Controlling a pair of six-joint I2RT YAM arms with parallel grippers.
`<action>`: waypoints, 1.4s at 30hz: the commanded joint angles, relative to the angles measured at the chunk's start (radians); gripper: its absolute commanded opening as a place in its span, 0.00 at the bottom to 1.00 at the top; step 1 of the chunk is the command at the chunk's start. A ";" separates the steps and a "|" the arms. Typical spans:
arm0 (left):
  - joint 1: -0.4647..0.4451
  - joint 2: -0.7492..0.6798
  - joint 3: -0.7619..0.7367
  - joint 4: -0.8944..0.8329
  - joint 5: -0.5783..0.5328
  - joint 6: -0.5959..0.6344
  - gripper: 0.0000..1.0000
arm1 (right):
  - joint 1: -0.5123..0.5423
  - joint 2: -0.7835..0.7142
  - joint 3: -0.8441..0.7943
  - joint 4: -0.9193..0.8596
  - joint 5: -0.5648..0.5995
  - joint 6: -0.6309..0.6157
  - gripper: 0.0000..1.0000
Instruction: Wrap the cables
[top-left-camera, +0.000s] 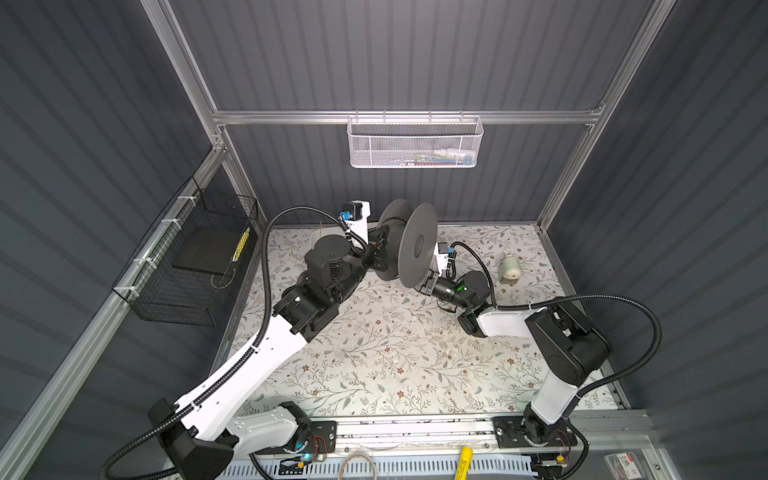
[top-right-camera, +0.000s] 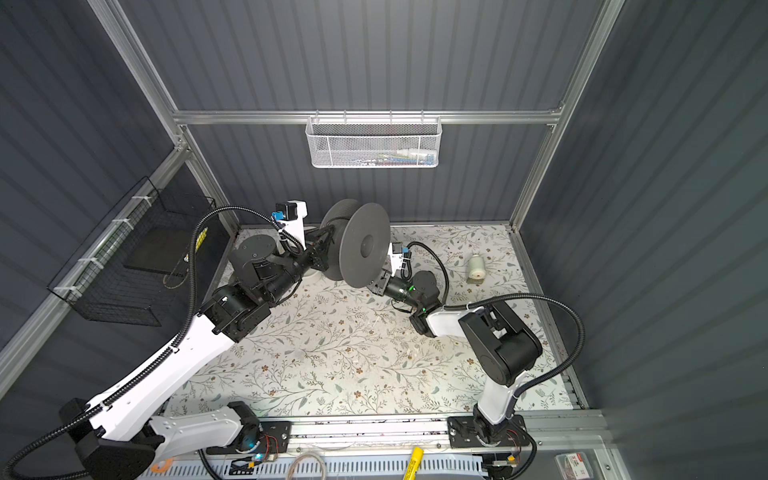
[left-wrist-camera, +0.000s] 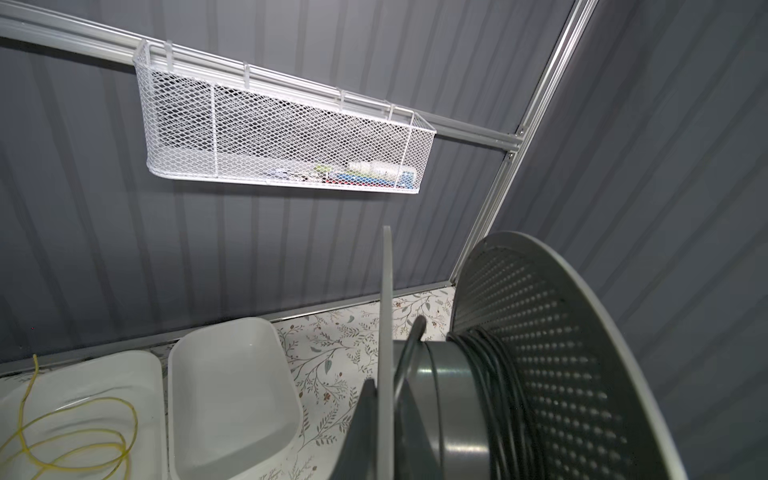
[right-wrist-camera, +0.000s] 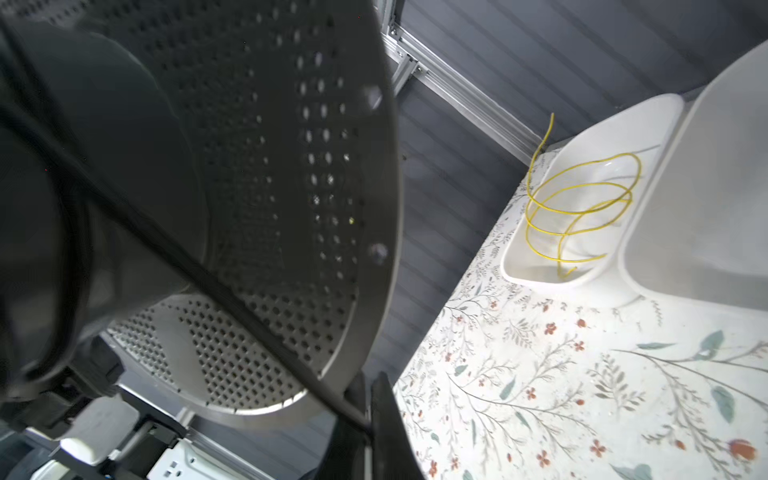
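**Lay each turn tight beside the last**

The right pincer (right-wrist-camera: 368, 424) is clamped on the black cord (right-wrist-camera: 199, 270), which runs taut from its jaws up into the spool (top-left-camera: 417, 245). The left pincer (top-left-camera: 379, 251) is closed on the rim of the thin flange (left-wrist-camera: 386, 311). It braces the spool above the far edge of the bench (top-left-camera: 395, 353), about midway along it.

Several turns of cord sit packed on the hub (left-wrist-camera: 453, 386) against the perforated flange (left-wrist-camera: 540, 353). One strand crosses the bare part of the hub at a slant.

I judge the winding to be well under way, though how much cord is left is hidden.

To do it well:
- The right arm should carry the cord round the hub under even tension.
- Each turn should land beside the last, not over it, filling the bare hub toward the gripped flange.
- The left grip must stop the spool twisting.

Slack would likely let the loops spring loose. Too hard a pull could drag the rim from the left jaws.

The sweep should stay clear of the white tray (left-wrist-camera: 232, 374) and the yellow wire (left-wrist-camera: 83, 432) at the far left corner.
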 joint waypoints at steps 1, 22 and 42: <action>0.007 -0.033 -0.014 0.107 -0.020 0.016 0.00 | 0.010 -0.005 -0.004 0.077 -0.034 0.000 0.00; 0.109 -0.091 -0.250 0.443 0.138 -0.113 0.00 | -0.025 -0.116 -0.165 -0.072 -0.084 -0.083 0.01; 0.221 0.055 -0.472 0.958 0.290 -0.553 0.00 | -0.012 -0.103 -0.157 0.146 -0.088 0.057 0.04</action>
